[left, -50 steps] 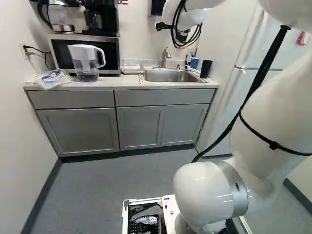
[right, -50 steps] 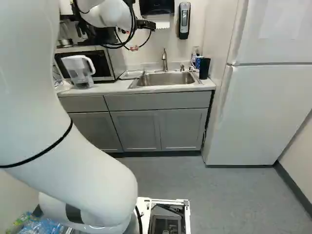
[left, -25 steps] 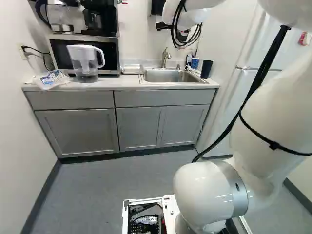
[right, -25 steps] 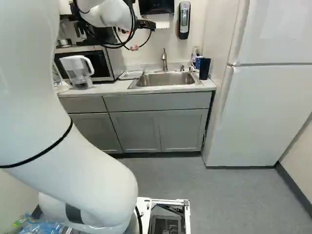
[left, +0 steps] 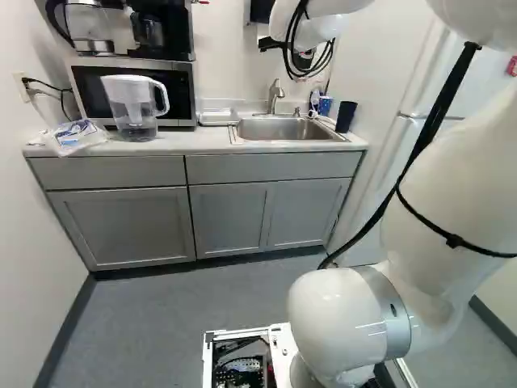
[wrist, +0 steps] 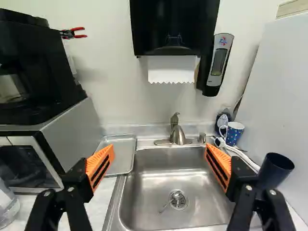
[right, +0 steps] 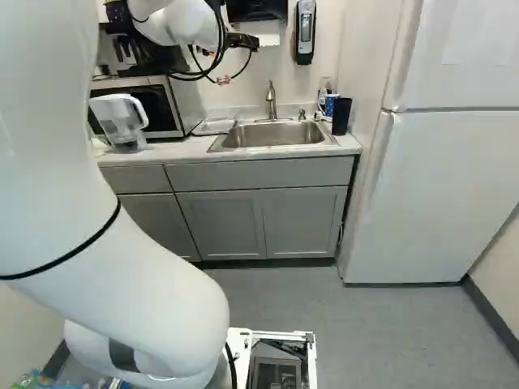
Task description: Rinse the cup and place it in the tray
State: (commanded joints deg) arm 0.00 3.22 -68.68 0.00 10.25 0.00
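Left base view: two cup candidates at the sink's right end. Dark tumbler [left: 346,116] stands upright on the countertop [left: 179,141]; blue mug [left: 325,105] just behind it. Metal tray [left: 216,116] lies flat at the sink's other end, pitcher [left: 136,105] farther along. Finger state cannot be told from here.

Right base view: same layout; faucet [right: 272,101] at the back of the sink [right: 276,134]. Arm [right: 182,23] carried high, well apart from both cups. Fingers not readable here either.

Wrist view: gripper [wrist: 158,156] spread wide, orange pads [wrist: 100,164] facing each other, nothing pinched. Sink basin ahead, between and past the fingers. Tumbler partly behind the finger on its side, mouth up; mug farther back, handle showing, white cord beside it.

Handling (judged): task does not say which cup; tumbler seems likelier, being nearer and less crowded. Probably light, stiff, smooth-walled; slippery once wet. Suggest gripping from two sides around mid-wall, below the rim, moderate squeeze. Mug, if ceramic, would be heavier and chippable; hold by the body, handle clear of the pads, avoiding the cord. Next: approach the chosen cup, fingers apart.
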